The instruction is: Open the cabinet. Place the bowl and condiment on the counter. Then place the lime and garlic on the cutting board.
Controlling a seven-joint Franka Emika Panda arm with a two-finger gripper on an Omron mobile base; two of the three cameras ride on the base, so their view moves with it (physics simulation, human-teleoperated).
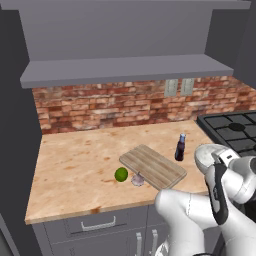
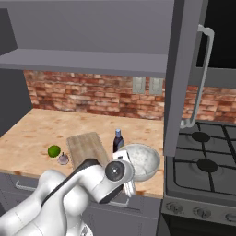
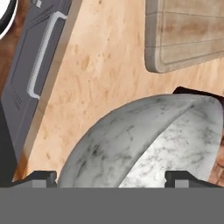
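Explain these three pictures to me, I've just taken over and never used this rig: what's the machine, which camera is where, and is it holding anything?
The machine is a white robot arm with a two-finger gripper. Two pictures come from cameras behind it, left and right. The third looks along the gripper, from the hand. On the counter sit the cutting board, the condiment, the lime, the garlic and the bowl. Lime and garlic lie beside the board, not on it. The cabinet door stands open. In the hand view the fingertips stand wide apart either side of the bowl's rim. The jaws look open, so nothing seems held.
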